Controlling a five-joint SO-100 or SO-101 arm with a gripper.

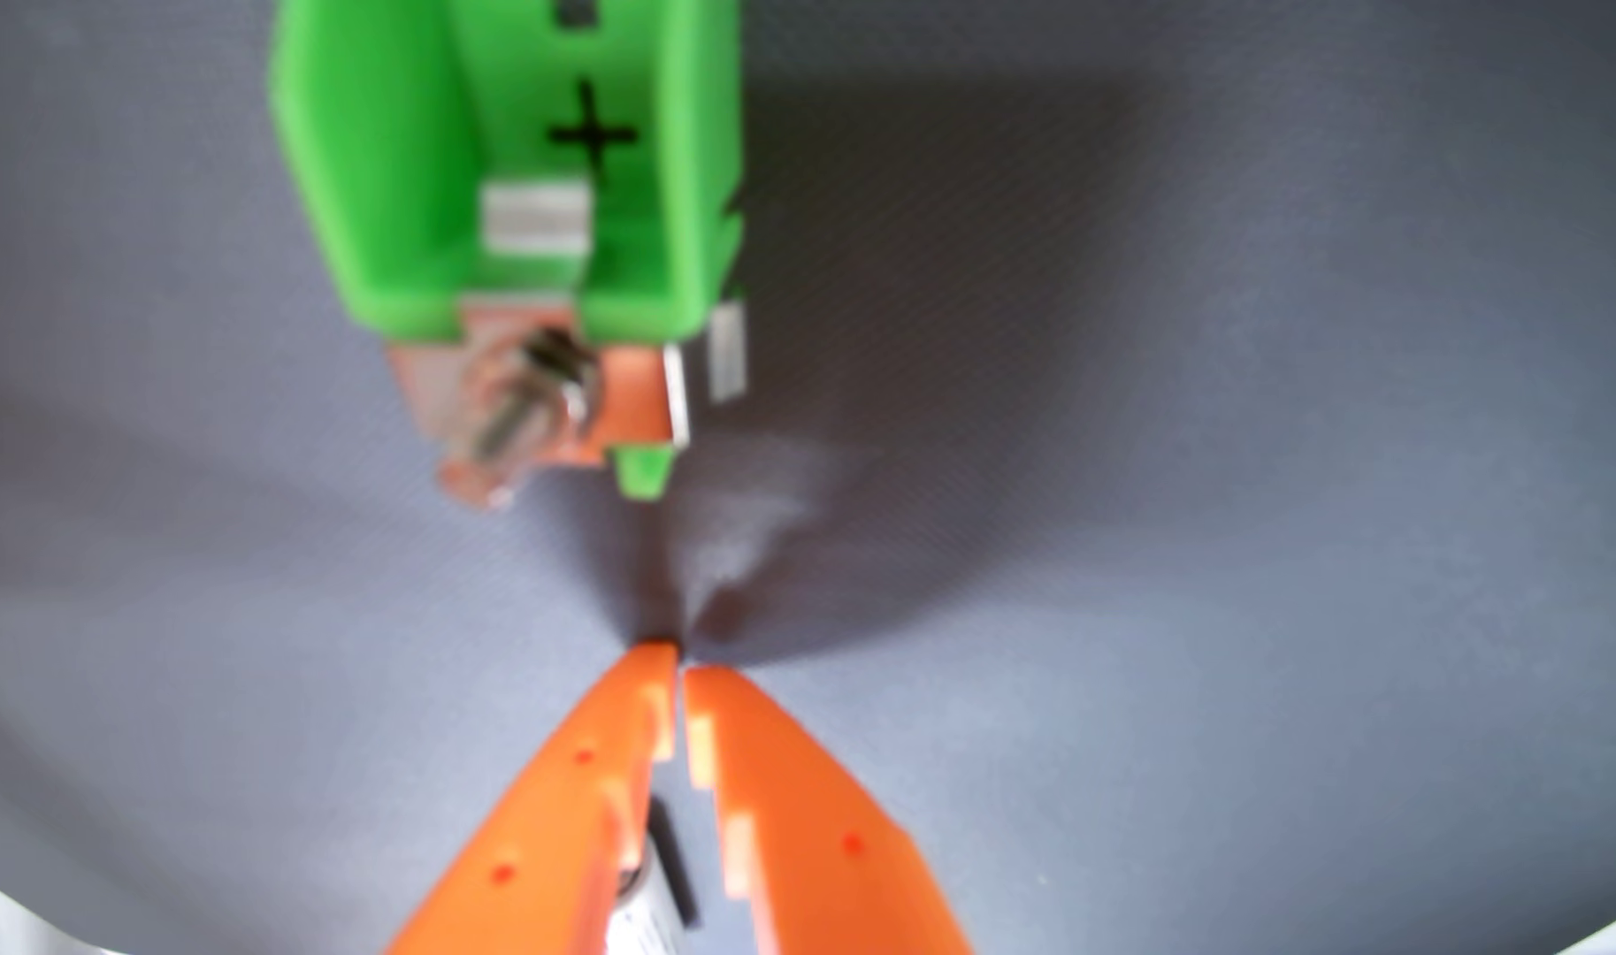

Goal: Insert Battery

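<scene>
The bright green plastic battery holder (510, 156) is lying on the grey counter (1245, 459), its plus-marked slot sitting empty, presumably awaiting a cell. Below and to its right, the orange two-fingered hand (682, 657) is pressing nearly together, holding nothing, with a blurred cylindrical battery (652, 904) lying on the counter beyond its fingers.

- You see a bright green plastic battery holder (390, 156) with a black plus sign (592, 136) printed on its inner floor.
- Inside it sits a pale silver metal contact plate (536, 219).
- At its near end you see a copper-orange bracket (634, 395) carrying a shiny silver bolt (519, 404).
- Your orange plastic tool (681, 657) shows small red dots on both fingers, with paler orange stepped notches along their inner edges.
- The grey matte surface (1245, 643) is plain, with darker grey shadow to the right of the holder.
</scene>
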